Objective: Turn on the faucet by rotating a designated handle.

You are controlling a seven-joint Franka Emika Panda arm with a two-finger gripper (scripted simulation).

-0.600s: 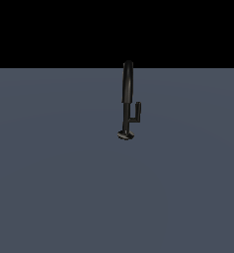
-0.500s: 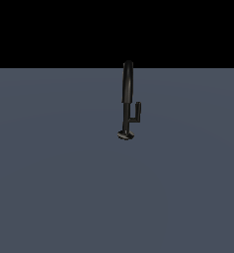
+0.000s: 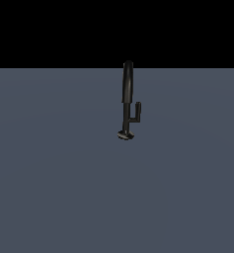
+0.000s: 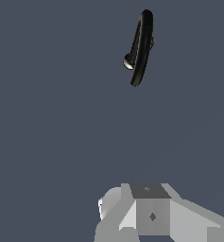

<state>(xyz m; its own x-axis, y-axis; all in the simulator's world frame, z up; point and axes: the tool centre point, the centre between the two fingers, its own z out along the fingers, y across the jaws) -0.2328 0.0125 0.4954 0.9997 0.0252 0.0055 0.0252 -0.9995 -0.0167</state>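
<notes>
Nothing has budged in the exterior view over the last half second or so: the faucet point(image 3: 127, 99) stands in the same spot on the grey surface point(image 3: 49, 188), upright, with the handle point(image 3: 135, 112) poking off its stem toward the exterior view's right, same angle as before. So we'd say no turning has happened yet, and the task looks like it's basically at the starting line, with us still lining up.

Our hand point(image 4: 149, 212) only shows in the wrist view, and only as a chunk of pale grey housing at the picture's edge. The fingertips are cut off, so we honestly can't tell whether it's spread or clenched. It isn't holding anything we can see, and it doesn't show up in the exterior view at all.

Relative to the hand, the faucet is well out ahead of it and clearly apart, no contact, with bare surface in between. From up here we're looking down along the faucet point(image 4: 141, 47), so it reads as one dark curved tube with a shiny little knob at the side. The handle is mostly tucked behind the tube in that view; there's a small bump on the far side that might be it, but we wouldn't swear to it. Black on dark grey doesn't help either.
</notes>
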